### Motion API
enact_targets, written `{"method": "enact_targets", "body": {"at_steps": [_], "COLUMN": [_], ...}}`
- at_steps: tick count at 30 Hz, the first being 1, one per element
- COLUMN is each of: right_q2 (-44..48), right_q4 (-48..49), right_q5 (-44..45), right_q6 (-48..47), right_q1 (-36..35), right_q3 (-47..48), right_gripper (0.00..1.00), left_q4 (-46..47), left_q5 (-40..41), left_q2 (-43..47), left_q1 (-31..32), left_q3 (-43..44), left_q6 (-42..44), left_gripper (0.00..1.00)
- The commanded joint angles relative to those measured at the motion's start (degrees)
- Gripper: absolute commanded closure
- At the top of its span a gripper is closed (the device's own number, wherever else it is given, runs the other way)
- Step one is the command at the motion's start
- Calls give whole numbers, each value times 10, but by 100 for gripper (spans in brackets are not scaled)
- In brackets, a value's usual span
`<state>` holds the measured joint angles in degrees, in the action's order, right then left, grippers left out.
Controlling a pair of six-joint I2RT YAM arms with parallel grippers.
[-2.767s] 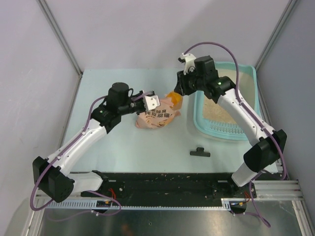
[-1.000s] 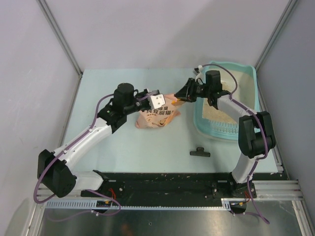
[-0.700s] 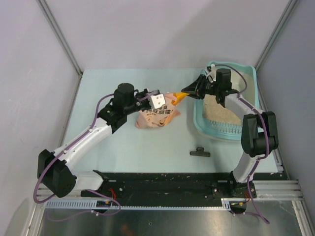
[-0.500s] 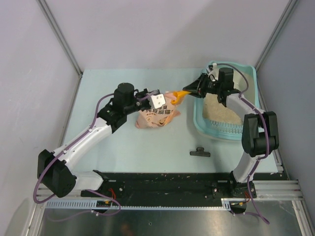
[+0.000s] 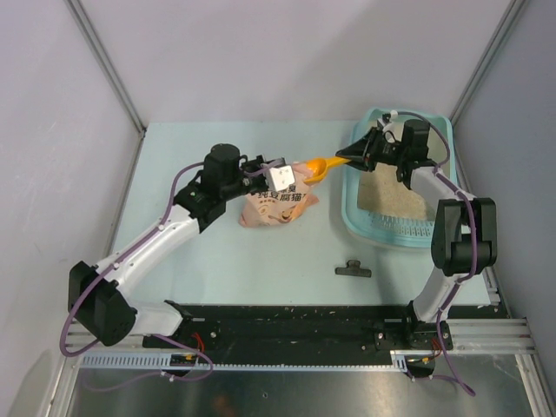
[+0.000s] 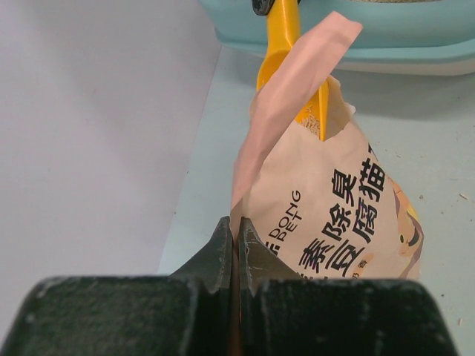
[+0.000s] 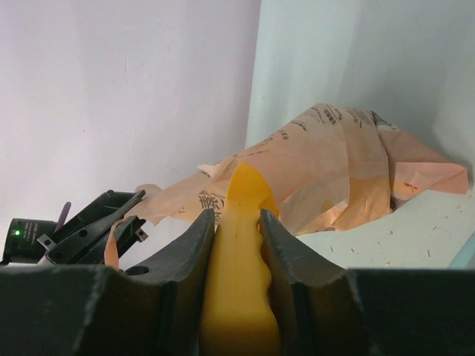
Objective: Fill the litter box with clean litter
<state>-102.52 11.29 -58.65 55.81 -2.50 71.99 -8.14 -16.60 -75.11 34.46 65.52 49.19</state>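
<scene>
1. Litter box sits on the right side of the counter. Its long axis runs away from the arm bases. It is light teal with a raised rim, and the slotted grille is at its near end.
2. Clean litter lies inside the box as a pale beige layer starting just behind the grille. The far part of the layer is hidden by the right arm.
3. Pink-orange bag with black print lies on the counter left of the box, near it but not touching. Its mouth faces the box and one flap stands up.
4. Left tool: the fingers are pressed together with a thin edge of the bag pinched between them, and that edge is lifted off the counter.
5. Right tool: it is clamped on the handle of the orange scoop, with one finger against each side of the handle. From above, the tool sits over the far-left rim of the box.
6. The scoop reaches left from the tool, across the gap between box and bag, with its bowl at the bag's mouth. In the left wrist view the raised flap covers part of the bowl. I cannot tell whether the bowl carries any litter.
7. Black clip lies flat on the near part of the counter, off the box's near-left corner. It touches neither box nor bag.
</scene>
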Motion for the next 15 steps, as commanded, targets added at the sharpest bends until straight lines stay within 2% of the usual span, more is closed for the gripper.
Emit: {"method": "enact_targets", "body": {"at_steps": [1, 6, 15], "right_q2": [25, 26, 18], "right_q4": [44, 88, 99], "right_q5": [-23, -29, -60], "right_q6": [20, 57, 66], "right_q1": [21, 37, 64], "right_q3": [-5, -6, -5], "right_gripper": [100, 100, 100], "left_q4": [86, 86, 86], "left_q5": [-23, -18, -14], "left_q2": [8, 5, 1], "left_q1": [13, 15, 18], "left_q3": [54, 55, 53], "left_q6": [21, 21, 28], "left_gripper": [100, 100, 100]}}
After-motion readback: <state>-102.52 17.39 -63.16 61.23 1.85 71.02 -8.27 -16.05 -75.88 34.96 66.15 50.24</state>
